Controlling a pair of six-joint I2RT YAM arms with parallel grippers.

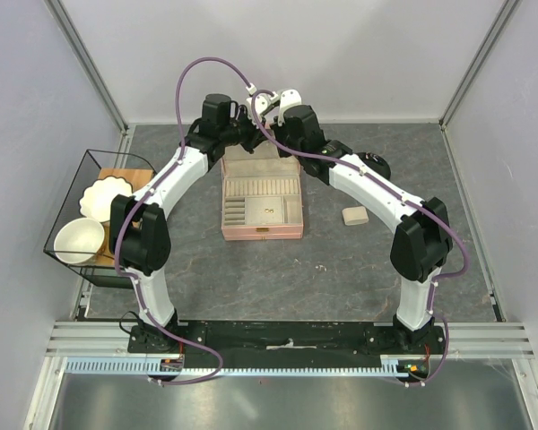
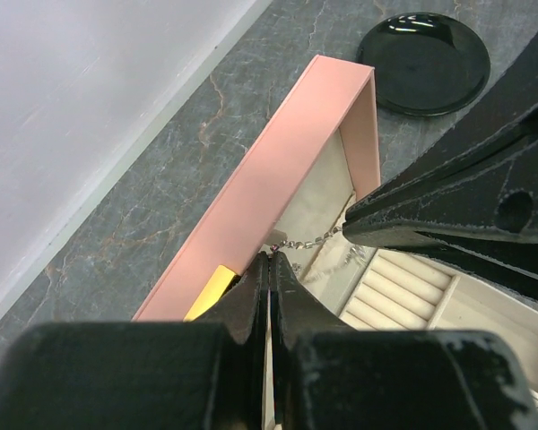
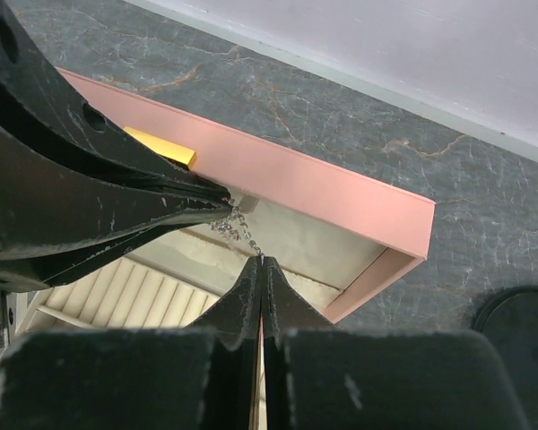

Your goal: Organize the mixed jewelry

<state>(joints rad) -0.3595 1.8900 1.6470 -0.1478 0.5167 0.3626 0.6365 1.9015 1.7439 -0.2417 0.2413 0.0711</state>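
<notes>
Left hand point(image 2: 271, 262) | clamped on chain point(image 2: 309, 239) end | right hand point(image 3: 262, 264) clamps other end

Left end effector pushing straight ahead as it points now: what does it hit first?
The left end effector, shut on the fine chain, would probably meet the pink box's open lid first; depth is unclear.

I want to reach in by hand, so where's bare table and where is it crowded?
Bare table lies between the pink box and the arm bases, and between the box and the beige pad. Crowded: the box's far end, where the left pincer and right pincer both pinch one chain.
</notes>
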